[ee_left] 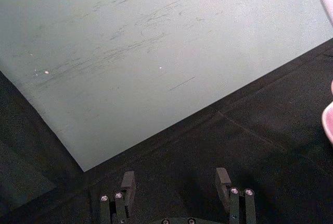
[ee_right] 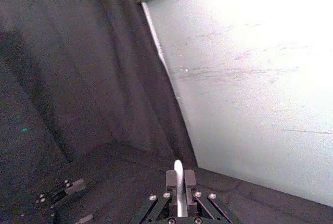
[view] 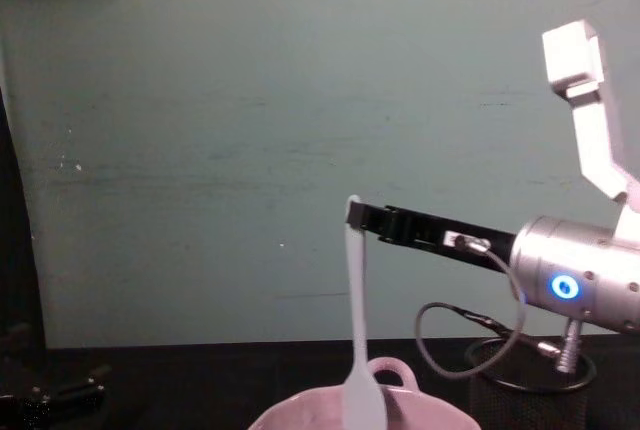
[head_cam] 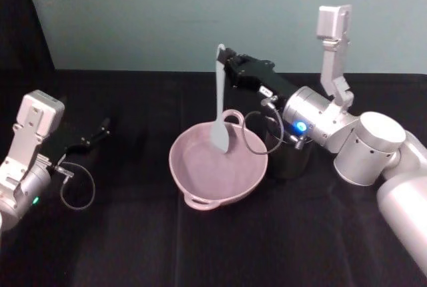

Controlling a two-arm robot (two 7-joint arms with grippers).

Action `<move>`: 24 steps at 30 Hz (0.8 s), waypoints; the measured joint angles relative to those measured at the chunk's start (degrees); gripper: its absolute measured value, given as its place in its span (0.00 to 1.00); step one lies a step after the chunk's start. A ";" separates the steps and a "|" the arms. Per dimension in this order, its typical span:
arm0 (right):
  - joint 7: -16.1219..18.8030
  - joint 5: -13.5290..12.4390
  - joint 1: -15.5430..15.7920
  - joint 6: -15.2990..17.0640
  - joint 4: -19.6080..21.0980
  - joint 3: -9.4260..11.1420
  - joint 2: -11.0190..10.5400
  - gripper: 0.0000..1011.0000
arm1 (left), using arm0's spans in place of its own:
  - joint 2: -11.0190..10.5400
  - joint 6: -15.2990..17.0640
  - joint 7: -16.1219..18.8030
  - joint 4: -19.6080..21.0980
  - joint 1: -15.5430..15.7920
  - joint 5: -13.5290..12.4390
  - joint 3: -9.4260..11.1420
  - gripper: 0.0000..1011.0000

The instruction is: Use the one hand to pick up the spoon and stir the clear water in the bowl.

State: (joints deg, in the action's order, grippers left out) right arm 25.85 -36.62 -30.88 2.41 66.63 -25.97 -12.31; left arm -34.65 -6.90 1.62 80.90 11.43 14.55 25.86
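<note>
Right gripper (head_cam: 225, 60) pinched spoon (head_cam: 219, 107) by its handle tip, above bowl (head_cam: 175, 167); spoon hung upright, blade down inside bowl. Left gripper (head_cam: 100, 129) sat well left of bowl, fingers spread.

Head cam: high, looking forward and down; mid-range over black-cloth worktop (head_cam: 213, 253), whole pale pink glossy bowl (head_cam: 197, 167) in frame.
Chest cam: low, level, facing pale green wall (view: 200, 150); shares bowl rim and white plastic flat-bladed spoon (view: 353, 290) with head view.
Left wrist cam: close behind left arm's black fingers (ee_left: 128, 181), facing worktop edge and wall.
Right wrist cam: close behind right arm's black fingers (ee_right: 170, 178), facing wall and black cloth drape (ee_right: 78, 52); spoon tip shared.
</note>
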 joint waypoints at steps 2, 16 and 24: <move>-0.16 -0.03 0.54 0.06 0.81 0.59 -0.64 0.09 | 0.00 0.00 0.00 0.00 0.00 0.00 0.00 1.00; -1.82 -0.11 5.82 2.37 8.94 1.76 -4.25 0.09 | 0.00 0.00 0.00 0.00 0.00 0.00 0.00 1.00; -1.79 -0.43 7.66 3.07 11.93 0.41 -4.34 0.09 | 0.00 0.00 0.00 0.00 0.00 0.00 0.00 1.00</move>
State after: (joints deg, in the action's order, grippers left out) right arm 24.07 -37.05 -23.22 5.49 78.56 -25.57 -16.65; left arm -34.65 -6.90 1.62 80.90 11.43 14.55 25.86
